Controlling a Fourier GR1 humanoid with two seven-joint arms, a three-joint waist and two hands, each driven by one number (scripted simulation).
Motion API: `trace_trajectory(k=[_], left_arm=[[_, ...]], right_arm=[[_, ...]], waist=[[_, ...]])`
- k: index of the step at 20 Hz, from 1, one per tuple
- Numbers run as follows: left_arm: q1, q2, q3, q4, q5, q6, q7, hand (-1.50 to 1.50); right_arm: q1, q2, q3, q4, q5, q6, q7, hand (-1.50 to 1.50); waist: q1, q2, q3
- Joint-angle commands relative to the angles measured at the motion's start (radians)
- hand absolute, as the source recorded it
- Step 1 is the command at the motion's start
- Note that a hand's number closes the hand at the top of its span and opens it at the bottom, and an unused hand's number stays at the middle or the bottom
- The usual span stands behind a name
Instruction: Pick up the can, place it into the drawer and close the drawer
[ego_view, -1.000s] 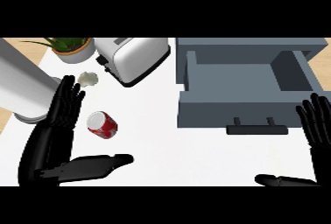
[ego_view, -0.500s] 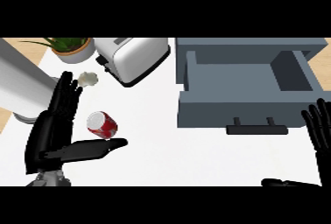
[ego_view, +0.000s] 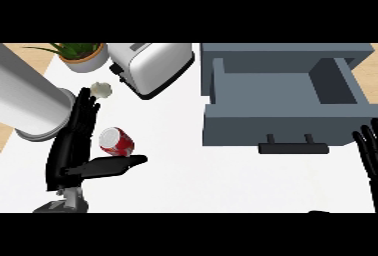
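Red can (ego_view: 117, 141): we see a glossy cylinder standing on the white counter (ego_view: 192, 175), near left, label unreadable.
Left hand (ego_view: 72, 150): fingers straight, cupped beside it.
Right hand (ego_view: 368, 150): open, right edge.
Drawer (ego_view: 280, 95): grey, boxy, open.

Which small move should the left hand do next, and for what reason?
Probably curl the fingers and thumb round the can. The left hand is open, its fingers straight along the can's left side and its thumb just below it, so the can sits between them, not yet held. The drawer stands open, ready to receive it.
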Motion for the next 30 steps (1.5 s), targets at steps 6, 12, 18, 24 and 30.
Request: trace_trajectory(k=[6, 12, 18, 24, 30], left_arm=[[0.003, -0.011, 0.024, 0.172, 0.018, 0.017, -0.142, -1.50], [0.000, 0.039, 0.128, 0.280, 0.087, -0.023, -0.260, -1.50], [0.068, 0.020, 0.100, 0.324, 0.057, -0.017, -0.339, -1.50], [0.032, 0.055, 0.132, 0.343, 0.083, -0.039, -0.304, -1.50], [0.070, 0.061, 0.148, 0.452, 0.098, -0.080, -0.436, -1.50]], right_arm=[[-0.030, 0.014, -0.021, 0.062, 0.019, 0.021, -0.046, -1.50], [-0.027, 0.018, -0.028, 0.097, 0.033, 0.044, -0.093, -1.50], [-0.015, -0.011, -0.103, 0.097, -0.042, 0.089, -0.086, -1.50], [-0.016, 0.049, -0.018, 0.069, 0.045, 0.048, -0.069, -1.50], [-0.038, -0.011, -0.098, 0.051, -0.033, 0.093, -0.025, -1.50]], waist=[[0.001, 0.000, 0.000], [0.001, 0.001, 0.000], [0.001, 0.000, 0.000], [0.002, -0.001, 0.000], [0.002, -0.001, 0.000]])
